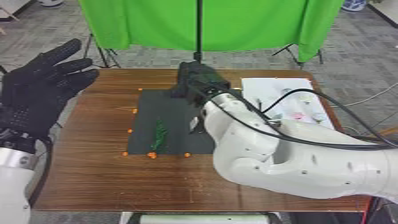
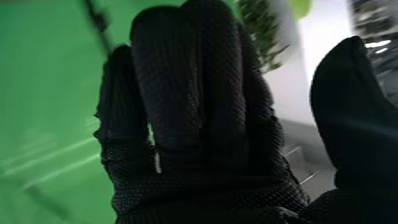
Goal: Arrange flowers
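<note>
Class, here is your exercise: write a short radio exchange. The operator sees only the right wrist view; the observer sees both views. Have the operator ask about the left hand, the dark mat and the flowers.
Operator: My glove covers most of this. Where is the left hand?
Observer: Raised at the left of the table, fingers straight.
Operator: Anything on the dark mat?
Observer: Yes, a green sprig lies on its left part.
Operator: And flowers?
Observer: On the white sheet at the right I see small pink shapes, probably flowers.
</note>
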